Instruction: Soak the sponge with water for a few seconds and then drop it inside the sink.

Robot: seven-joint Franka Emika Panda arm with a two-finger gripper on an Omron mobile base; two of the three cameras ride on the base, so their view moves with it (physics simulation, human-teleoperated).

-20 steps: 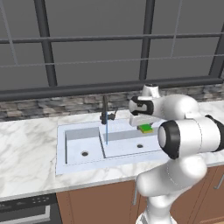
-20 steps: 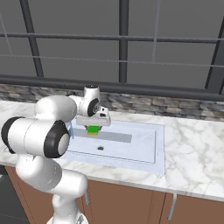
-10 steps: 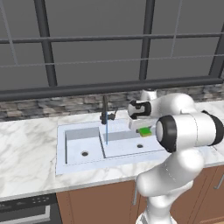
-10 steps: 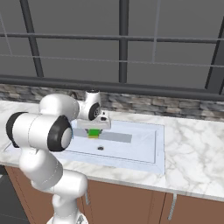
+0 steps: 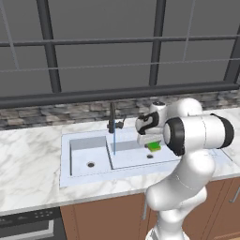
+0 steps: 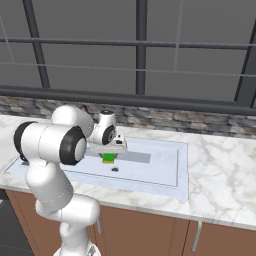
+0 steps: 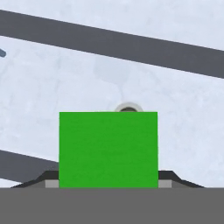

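Note:
The green sponge (image 5: 154, 147) hangs over the wider basin of the pale sink (image 5: 65, 178), with my gripper (image 5: 151, 142) shut on it. A thin blue stream of water (image 5: 114, 143) falls from the black faucet (image 5: 112, 119), well to the left of the sponge and not touching it. From the right base view the sponge (image 6: 108, 158) sits under my gripper (image 6: 109, 152), above the sink (image 6: 182, 170) floor near the dark drain (image 6: 115, 169). In the hand view the sponge (image 7: 108, 148) stands between my fingertips, half hiding the drain (image 7: 127, 106) behind it.
White marble counter (image 5: 28, 164) runs on both sides of the sink, with a stone backsplash (image 5: 56, 115) and a dark window behind. Wooden cabinets (image 6: 150, 232) sit below. The smaller basin (image 5: 89, 154) lies left of the water stream.
My gripper has sunk a little lower into the wider basin with the sponge still in it. The water keeps running in the same place.

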